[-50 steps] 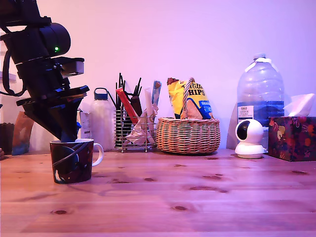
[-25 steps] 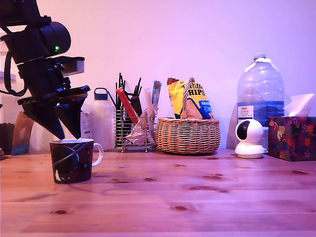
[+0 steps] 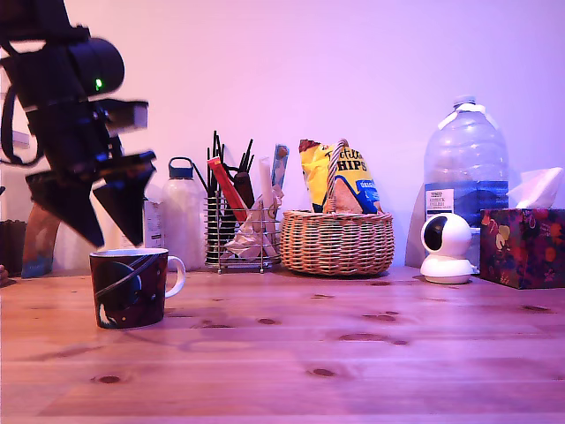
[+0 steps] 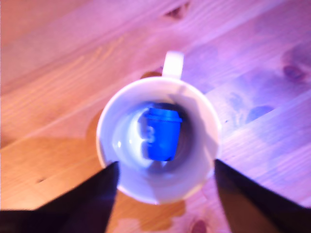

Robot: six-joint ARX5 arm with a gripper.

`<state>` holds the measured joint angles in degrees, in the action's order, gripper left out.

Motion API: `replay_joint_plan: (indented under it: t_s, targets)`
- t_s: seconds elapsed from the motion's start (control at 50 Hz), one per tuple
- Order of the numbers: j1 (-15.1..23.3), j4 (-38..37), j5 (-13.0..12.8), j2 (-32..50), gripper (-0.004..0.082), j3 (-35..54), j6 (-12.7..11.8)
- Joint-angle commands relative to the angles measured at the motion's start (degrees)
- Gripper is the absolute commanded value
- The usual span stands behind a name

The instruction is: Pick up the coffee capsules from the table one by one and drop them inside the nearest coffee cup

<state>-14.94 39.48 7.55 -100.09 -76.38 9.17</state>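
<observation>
Capsule (image 4: 162, 133) on its side inside mug (image 4: 204, 116), rim toward handle (image 4: 172, 63)

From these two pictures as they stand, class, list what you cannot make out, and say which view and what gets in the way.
- The bright-blue plastic capsule: hidden in the exterior view by the wall of the dark planet-printed mug; only the wrist view shows it.
- The black gripper: motion-blurred in the exterior view; in the wrist view the picture's edge cuts off its fingers.
- The arm: its top is cut off by the exterior view's edge.

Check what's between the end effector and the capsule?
Nothing: in the wrist view the open end effector looks straight down at the capsule inside the cup.
</observation>
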Motion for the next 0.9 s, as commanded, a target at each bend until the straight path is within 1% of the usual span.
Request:
replay_joint_plan:
  t_s: [0.0,0.02,0.04,0.12,0.24,0.26,0.46,0.54,0.58,0.66,0.7,0.74,0.82,0.84,0.88]
  targets:
    - [0.2,-0.2,1.6,4.5,-0.0016,-1.0,-0.2]
    - [0.2,-0.3,1.7,5.2,-0.0030,-1.0,-0.2]
    - [0.2,-0.3,1.8,5.9,-0.0018,-1.0,-0.2]
    - [0.2,-0.4,1.9,8.9,-0.0019,-1.0,-0.3]
    - [0.2,-0.3,1.9,13.3,-0.0019,-0.9,-1.2]
    - [0.2,-0.2,1.9,14.2,-0.0019,-0.8,-2.0]
    - [0.2,-0.3,2.5,22.5,-0.0019,1.8,-3.3]
    - [0.2,-0.9,2.5,26.0,-0.0019,3.5,-4.7]
    - [0.2,-1.9,2.5,27.6,-0.0019,4.8,-4.9]
    - [0.2,-4.5,2.5,31.0,-0.0019,8.0,-6.3]
    - [0.2,-5.9,2.5,32.7,-0.0019,10.0,-6.4]
    - [0.2,-7.8,2.5,34.1,-0.0019,12.0,-7.3]
    - [0.3,-11.9,2.5,36.7,-0.0019,16.6,-7.8]
    - [0.4,-13.0,2.5,37.3,-0.0019,17.7,-8.4]
    - [0.6,-15.1,2.5,38.5,-0.0019,20.0,-8.7]
